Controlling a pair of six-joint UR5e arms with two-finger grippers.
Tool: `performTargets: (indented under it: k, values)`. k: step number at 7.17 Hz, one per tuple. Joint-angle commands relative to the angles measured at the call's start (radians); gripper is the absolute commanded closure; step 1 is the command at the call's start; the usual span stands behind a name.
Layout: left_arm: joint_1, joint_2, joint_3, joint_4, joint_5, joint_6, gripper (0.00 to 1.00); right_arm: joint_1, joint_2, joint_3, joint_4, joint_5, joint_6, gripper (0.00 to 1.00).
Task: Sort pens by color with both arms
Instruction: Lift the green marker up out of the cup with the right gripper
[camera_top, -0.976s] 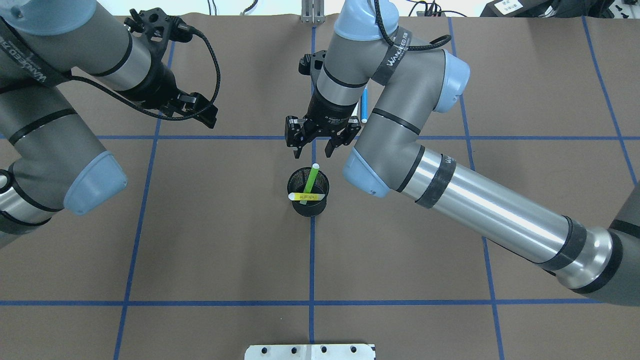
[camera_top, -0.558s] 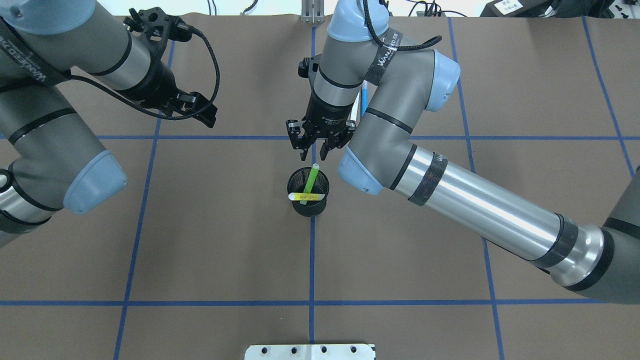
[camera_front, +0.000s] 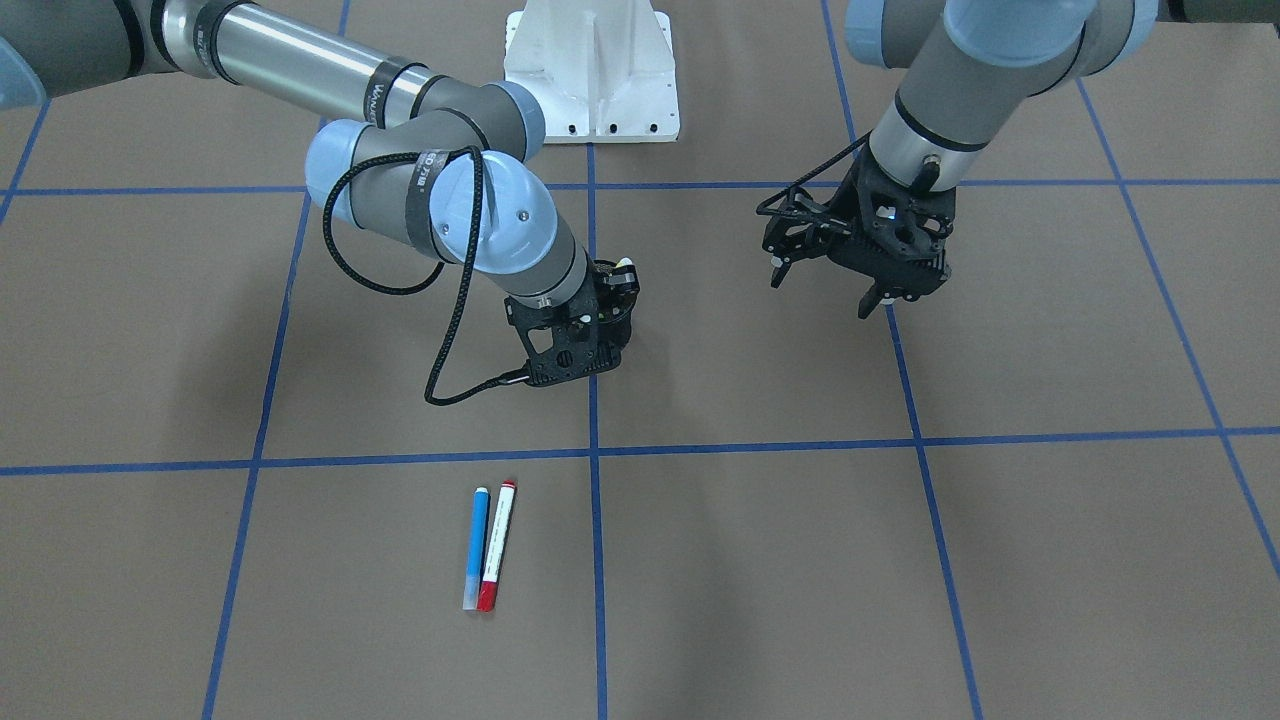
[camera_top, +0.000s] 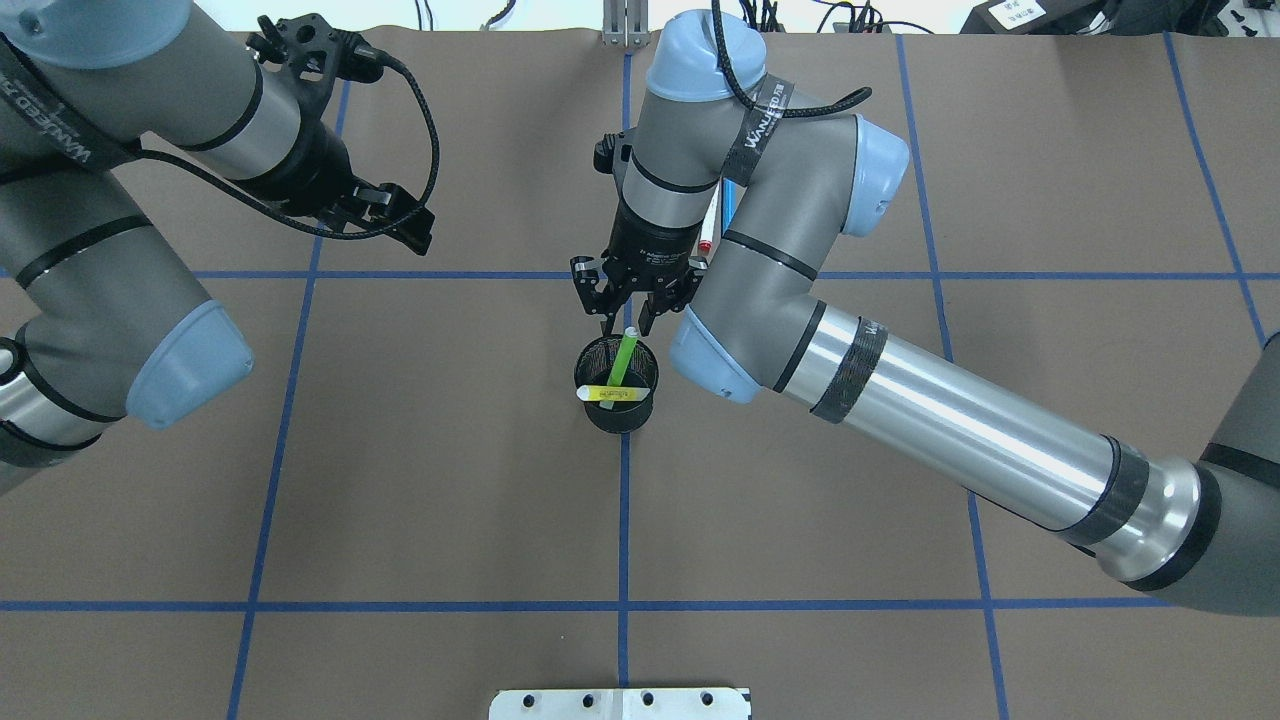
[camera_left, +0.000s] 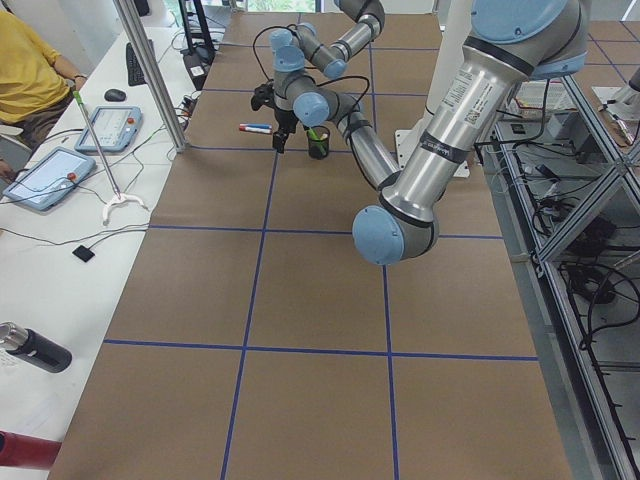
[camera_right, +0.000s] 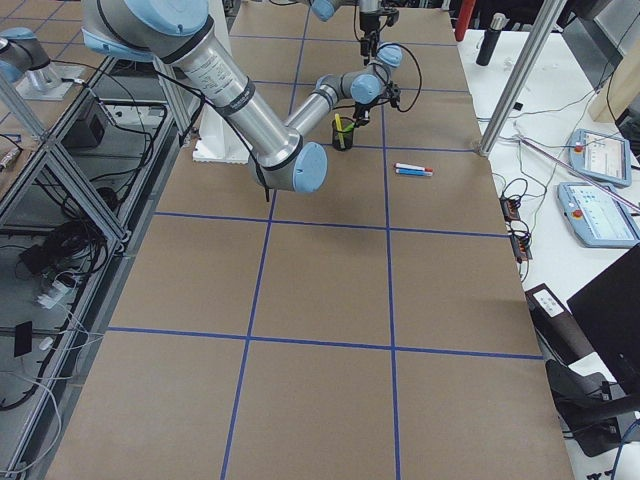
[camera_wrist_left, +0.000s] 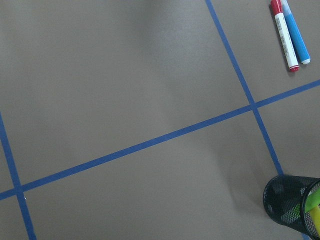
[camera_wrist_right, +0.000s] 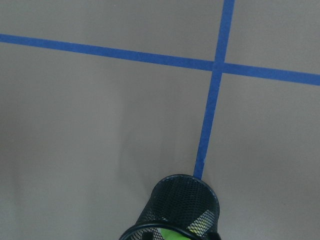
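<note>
Overhead, the right claw (camera_top: 626, 322) hangs over the far rim of the cup (camera_top: 615, 418), with a narrow gap between its fingers and nothing gripped. The green pen (camera_top: 624, 358) leans in the cup with its pale tip at the claw's 6 o'clock, right at the mouth of that gap; I cannot tell whether a finger touches it. The yellow pen (camera_top: 612, 392) lies across the cup's mouth, crossing the green one. The blue pen (camera_front: 476, 548) and red pen (camera_front: 497, 546) lie side by side on the surface (camera_top: 400, 450), at the claw's 1 o'clock. The left claw (camera_front: 822, 295) hangs spread and empty at the cup's 10 o'clock, well apart.
</note>
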Motion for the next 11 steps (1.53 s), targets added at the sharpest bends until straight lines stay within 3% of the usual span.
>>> performTargets:
  k: [1,5,9,11]
  values:
    - [0.000,0.000,-0.001,0.000,0.000,-0.001,0.04,-0.007,-0.003,-0.003,0.000,0.000,0.000,0.56]
    - [-0.002,0.000,-0.004,0.000,0.000,-0.001,0.04,-0.010,-0.002,-0.003,0.000,0.000,0.000,0.66]
    - [-0.002,0.002,-0.007,0.002,0.000,-0.001,0.04,-0.007,-0.002,0.008,0.000,-0.001,-0.003,0.88]
    - [-0.002,0.002,-0.007,0.000,0.000,-0.001,0.04,0.002,-0.002,0.029,0.000,-0.002,-0.003,0.91]
